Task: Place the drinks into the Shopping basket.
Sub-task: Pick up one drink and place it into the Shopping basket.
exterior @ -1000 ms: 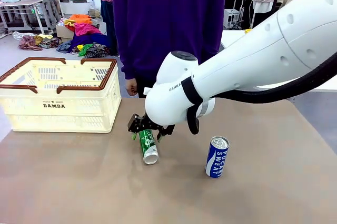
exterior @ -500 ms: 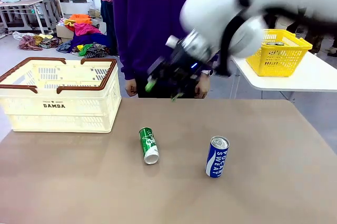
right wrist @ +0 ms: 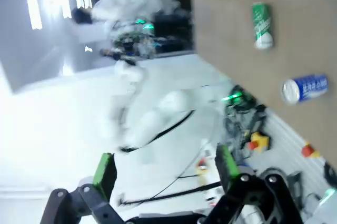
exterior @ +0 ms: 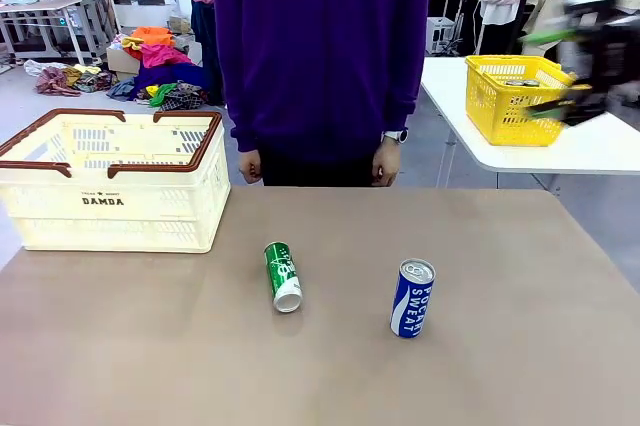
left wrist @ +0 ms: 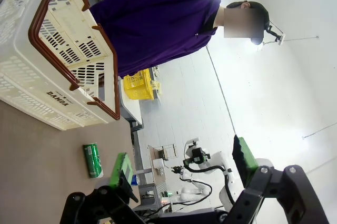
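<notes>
status: both drinks sit on the worktop (exterior: 150,376), none to be seen in the Shopping basket (exterior: 60,216), which stands at the far left corner with its DAMDA side facing my edge

green can (exterior: 283,276): on its side mid-worktop, a touch left of centre. Long axis runs far edge to near edge, slightly skewed, silver top toward the near edge

blue can (exterior: 412,298): right of centre, a bit closer to the near edge, looks upright with its top up. Well apart from the green one

right claw (exterior: 555,71): jaws wide, nothing between them. It's up high past the far right corner, blurred, in front of the yellow basket (exterior: 495,106) that's off the worktop. Well away from both cans

left claw (left wrist: 183,162): jaws wide, empty, high on the left side, looking toward the basket. The green can shows close to the claw in that view

my read for the next move:
- left claw is the nearer one to both green can and basket, so it should take it
- jaws need to span across the can's long axis, i.e. left-right on the worktop, coming from above
- risk: can rolls sideways if one finger touches first
- blue can is on the right arm's side, a side grip on the body should do

person (exterior: 320,46) at the far edge, hands down, touching nothing
</notes>
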### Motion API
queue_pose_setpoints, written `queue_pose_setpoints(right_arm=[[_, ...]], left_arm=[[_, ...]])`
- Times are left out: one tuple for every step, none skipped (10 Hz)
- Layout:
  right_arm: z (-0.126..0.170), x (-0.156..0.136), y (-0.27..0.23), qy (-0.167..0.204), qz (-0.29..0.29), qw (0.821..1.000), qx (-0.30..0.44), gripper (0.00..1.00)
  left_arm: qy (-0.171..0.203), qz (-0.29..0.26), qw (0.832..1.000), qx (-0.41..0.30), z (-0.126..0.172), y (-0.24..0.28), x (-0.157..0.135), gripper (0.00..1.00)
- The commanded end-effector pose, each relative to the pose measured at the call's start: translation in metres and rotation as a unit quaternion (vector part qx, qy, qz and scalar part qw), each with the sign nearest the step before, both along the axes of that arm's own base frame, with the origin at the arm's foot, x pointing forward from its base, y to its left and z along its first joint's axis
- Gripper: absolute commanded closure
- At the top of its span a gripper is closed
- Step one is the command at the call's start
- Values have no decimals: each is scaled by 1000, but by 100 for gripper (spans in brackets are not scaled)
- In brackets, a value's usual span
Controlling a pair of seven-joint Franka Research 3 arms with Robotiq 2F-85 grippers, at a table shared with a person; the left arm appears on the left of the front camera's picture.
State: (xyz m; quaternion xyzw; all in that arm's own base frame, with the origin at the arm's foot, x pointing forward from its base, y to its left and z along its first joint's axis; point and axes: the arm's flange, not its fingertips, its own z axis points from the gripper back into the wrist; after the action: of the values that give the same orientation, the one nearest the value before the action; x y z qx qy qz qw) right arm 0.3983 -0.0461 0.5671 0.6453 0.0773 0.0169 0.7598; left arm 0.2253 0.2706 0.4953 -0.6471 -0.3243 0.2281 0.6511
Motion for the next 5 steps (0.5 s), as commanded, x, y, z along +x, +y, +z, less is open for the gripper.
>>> queue_pose_setpoints(right_arm=[[-18,16,-60,16,-51,992,117,0],[-41,7,-85,15,-69,985,154,0],[-76,0,-104,11,-75,980,182,0],[-104,-8,-114,-4,-78,977,200,0],[-130,-16,-119,-5,-75,980,185,0]], left_arm=[[-9,-3,1000,-1,1,0,-1,0],[-9,-3,1000,-1,1,0,-1,0],[-9,-3,1000,-1,1,0,-1,0],[-9,-3,1000,-1,1,0,-1,0],[-9,-3,1000,-1,1,0,-1,0]])
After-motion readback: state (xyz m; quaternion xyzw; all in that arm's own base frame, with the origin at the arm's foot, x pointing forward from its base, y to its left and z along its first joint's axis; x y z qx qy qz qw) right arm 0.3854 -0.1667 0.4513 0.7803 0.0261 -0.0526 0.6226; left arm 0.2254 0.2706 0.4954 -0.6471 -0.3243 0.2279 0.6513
